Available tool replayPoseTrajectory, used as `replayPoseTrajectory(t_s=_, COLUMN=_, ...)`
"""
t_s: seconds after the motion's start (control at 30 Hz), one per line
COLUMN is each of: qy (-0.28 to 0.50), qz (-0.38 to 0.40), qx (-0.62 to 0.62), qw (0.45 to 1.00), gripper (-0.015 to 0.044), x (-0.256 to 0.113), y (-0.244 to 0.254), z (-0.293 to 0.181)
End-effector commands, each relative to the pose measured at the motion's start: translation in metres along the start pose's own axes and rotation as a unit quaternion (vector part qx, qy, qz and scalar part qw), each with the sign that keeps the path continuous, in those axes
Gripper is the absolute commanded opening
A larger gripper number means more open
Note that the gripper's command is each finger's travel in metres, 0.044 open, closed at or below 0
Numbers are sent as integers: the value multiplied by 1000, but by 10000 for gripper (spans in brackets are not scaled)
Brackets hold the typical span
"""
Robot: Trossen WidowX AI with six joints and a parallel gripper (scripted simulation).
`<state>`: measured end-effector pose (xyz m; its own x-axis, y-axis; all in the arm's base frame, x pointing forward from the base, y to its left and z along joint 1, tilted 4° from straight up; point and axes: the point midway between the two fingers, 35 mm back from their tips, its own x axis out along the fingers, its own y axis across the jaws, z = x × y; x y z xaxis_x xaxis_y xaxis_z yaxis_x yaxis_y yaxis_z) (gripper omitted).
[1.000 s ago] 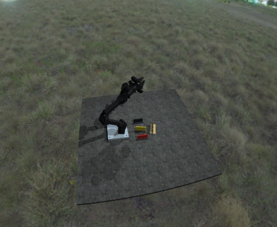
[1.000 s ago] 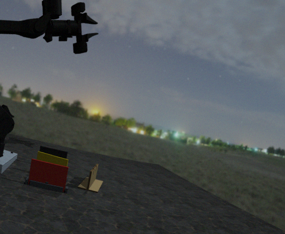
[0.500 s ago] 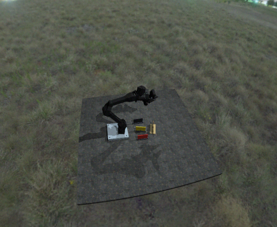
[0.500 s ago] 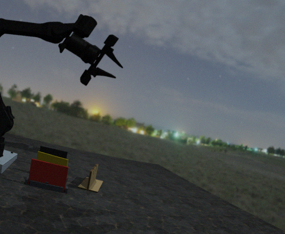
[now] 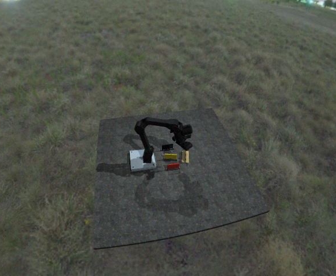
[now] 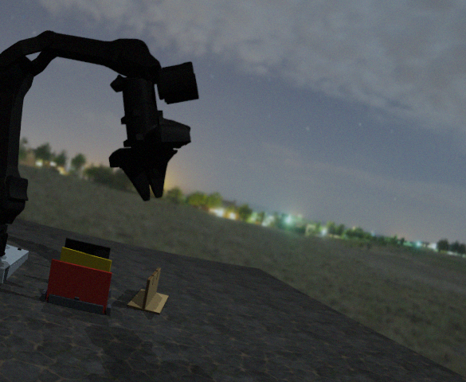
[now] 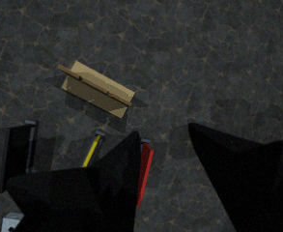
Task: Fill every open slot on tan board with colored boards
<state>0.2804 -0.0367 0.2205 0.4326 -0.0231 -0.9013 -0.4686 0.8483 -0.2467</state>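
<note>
The tan board (image 5: 185, 156) (image 6: 151, 287) (image 7: 95, 86) stands upright on its tan base, and no colored board sits across it. A red board (image 5: 173, 166) (image 6: 78, 283) (image 7: 146, 169), a yellow board (image 5: 170, 156) (image 6: 86, 259) (image 7: 91, 151) and a black board (image 5: 168, 147) (image 6: 88, 247) (image 7: 16, 155) each stand upright in a holder between the arm's base and the tan board. My gripper (image 6: 151, 198) (image 7: 163, 132) is partly open and empty, pointing down high above the boards. In the wrist view the left finger hides part of the yellow board.
The dark table top (image 5: 162, 217) (image 6: 233, 329) carries everything. The arm's pale base plate (image 5: 138, 160) (image 6: 17, 255) lies behind the holders, on the side away from the tan board. The holder of the red board (image 6: 76, 303) is dark grey and low.
</note>
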Motion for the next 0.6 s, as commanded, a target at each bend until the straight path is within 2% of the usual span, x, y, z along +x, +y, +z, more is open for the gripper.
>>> replayPoseTrajectory(t_s=0.0, qy=85, qz=48, qx=109, qw=989, gripper=188, x=7, y=-2, z=-36)
replayPoseTrajectory(t_s=0.1, qy=164, qz=90, qx=205, qw=961, gripper=188, x=9, y=0, z=-68)
replayPoseTrajectory(t_s=0.37, qy=170, qz=93, qx=212, qw=958, gripper=188, x=11, y=1, z=-71)
replayPoseTrajectory(t_s=0.57, qy=170, qz=93, qx=212, qw=958, gripper=188, x=70, y=10, z=-90)
